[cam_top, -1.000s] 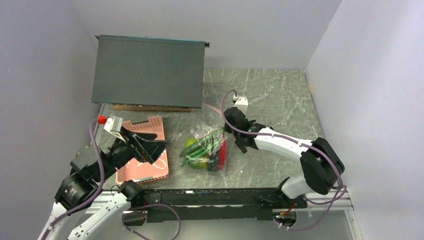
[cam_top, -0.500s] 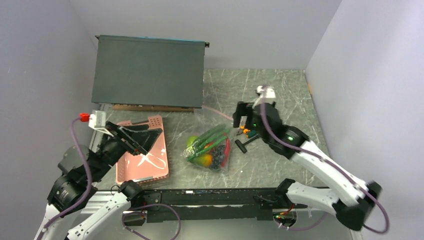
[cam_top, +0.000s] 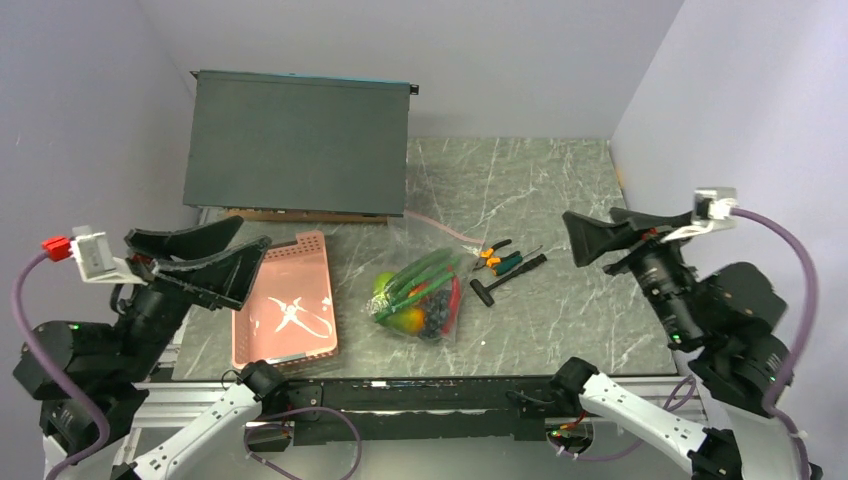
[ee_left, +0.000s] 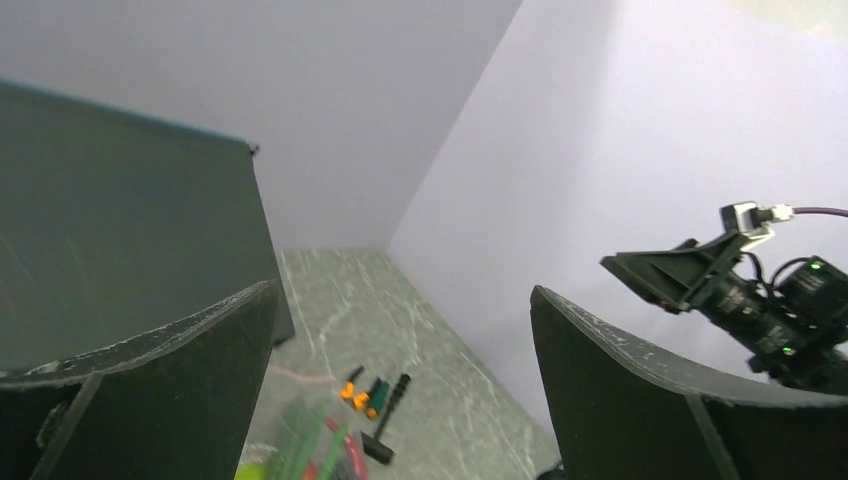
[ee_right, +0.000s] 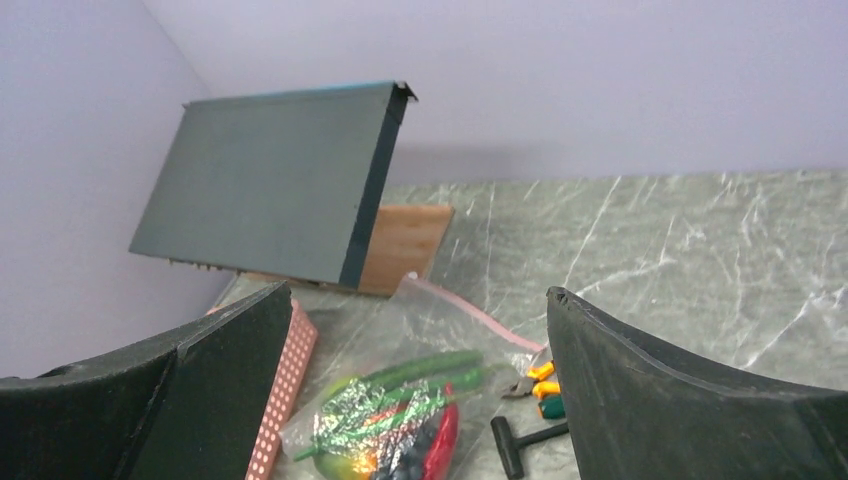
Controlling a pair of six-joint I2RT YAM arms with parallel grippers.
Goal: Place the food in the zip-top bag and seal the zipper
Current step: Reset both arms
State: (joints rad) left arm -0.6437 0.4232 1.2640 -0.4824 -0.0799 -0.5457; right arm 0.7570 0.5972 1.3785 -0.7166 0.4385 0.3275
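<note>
pliers just beside bag, basket left

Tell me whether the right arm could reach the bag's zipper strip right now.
Probably yes. The right gripper hangs open, raised off to the right, and the zipper lies uncovered along the zip-top bag's far edge. The pliers, a screwdriver and a black T-handle tool lie close beside its right end.

Zip-top bag of food beside pliers

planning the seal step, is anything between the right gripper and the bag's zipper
Pliers and a black T-handle tool lie between the open right gripper and the zipper, close beside it.
</note>
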